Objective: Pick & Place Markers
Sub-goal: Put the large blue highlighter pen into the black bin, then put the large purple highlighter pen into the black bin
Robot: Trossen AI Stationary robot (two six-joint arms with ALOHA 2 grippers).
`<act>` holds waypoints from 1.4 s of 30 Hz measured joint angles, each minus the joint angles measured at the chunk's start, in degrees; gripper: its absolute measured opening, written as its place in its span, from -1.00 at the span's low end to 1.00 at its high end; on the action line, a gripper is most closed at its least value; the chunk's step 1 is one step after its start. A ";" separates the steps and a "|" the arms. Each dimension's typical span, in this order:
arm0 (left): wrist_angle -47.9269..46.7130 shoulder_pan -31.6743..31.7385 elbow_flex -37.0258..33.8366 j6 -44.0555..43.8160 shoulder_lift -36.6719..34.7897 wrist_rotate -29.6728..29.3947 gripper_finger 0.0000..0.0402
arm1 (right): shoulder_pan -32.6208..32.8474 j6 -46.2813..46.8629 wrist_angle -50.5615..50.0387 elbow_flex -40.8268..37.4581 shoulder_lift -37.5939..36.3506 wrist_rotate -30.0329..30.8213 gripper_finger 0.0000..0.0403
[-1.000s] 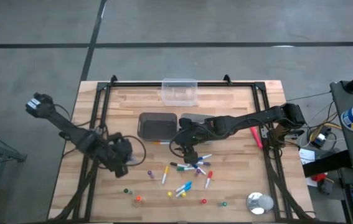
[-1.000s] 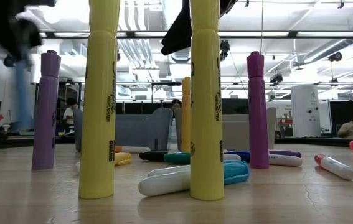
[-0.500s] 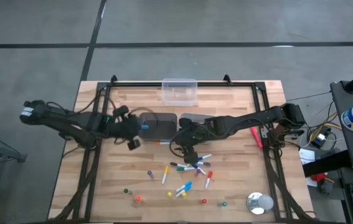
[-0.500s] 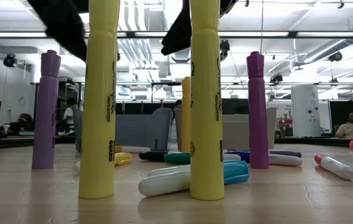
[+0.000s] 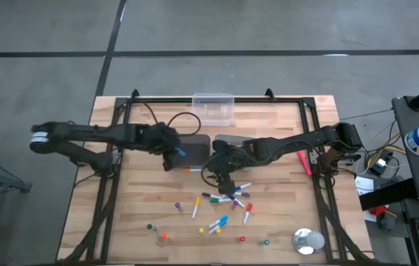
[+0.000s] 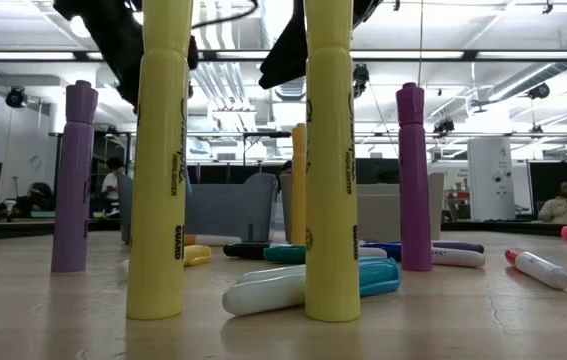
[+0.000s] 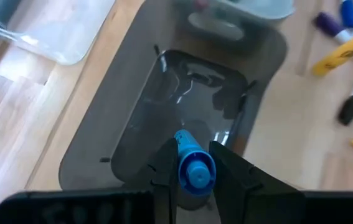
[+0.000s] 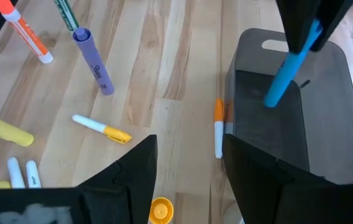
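Note:
Many markers [image 5: 224, 199] lie scattered on the wooden table; several yellow and purple ones stand on end in the low view [image 6: 331, 160]. My left gripper [image 5: 174, 153] hangs over the dark bin [image 5: 193, 142], shut on a blue marker [image 8: 285, 68]. My right gripper [image 5: 224, 176] is open high above the table near the marker cluster and touches nothing. An orange-and-white marker [image 8: 218, 127] lies on the table against the bin's wall. My left gripper pinches the blue marker near its upper end [image 8: 309, 32] between both fingers [image 7: 165, 169], coming from above and pointing down. The marker is lifted clear. It hangs slanted below the fingers, its lower end [image 8: 271, 98] over the dark bin's inside.
A clear empty container [image 5: 213, 108] sits at the far edge. A silver tape roll [image 5: 309, 240] lies at the near right corner. A red marker [image 5: 303, 162] lies by the right frame rail. Markers standing on end dot the near part of the table.
My left gripper has swung from the near left part of the table toward the far right, ending over the dark bin with the blue marker in its fingers. The right arm has kept still.

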 joint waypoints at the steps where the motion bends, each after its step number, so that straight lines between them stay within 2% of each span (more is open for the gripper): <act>1: 0.45 0.20 -0.13 0.34 0.75 -0.07 -0.66 | 0.00 -0.01 -0.01 0.00 0.00 0.01 -0.13; 6: 2.67 1.14 0.17 1.44 3.14 -0.40 -0.60 | 0.00 0.20 -0.02 0.00 0.00 0.01 -0.13; 11: 4.29 1.43 0.34 3.20 3.53 -0.46 -0.35 | 0.00 0.24 -0.03 -0.02 0.00 0.00 -0.13; 17: 3.99 1.43 0.00 4.68 2.57 -7.15 -0.07 | 0.01 0.42 0.05 -0.18 0.00 0.01 -0.13; 25: 2.26 -0.97 0.85 4.13 -4.26 -7.30 -0.02 | 0.00 0.85 -0.02 -0.44 0.00 -0.01 -0.13; 30: 2.30 -3.75 0.86 -0.11 -9.42 -2.72 -0.03 | 0.02 0.87 0.15 -0.44 0.00 0.01 -0.13; 36: 4.20 -10.03 -0.21 -2.37 -11.25 8.32 -0.03 | 0.02 0.85 1.20 -0.48 0.00 -0.01 -0.13; 42: 6.65 -17.50 -2.02 -5.86 -9.01 8.02 -0.03 | 0.02 1.60 1.33 -0.52 0.00 -0.01 -0.13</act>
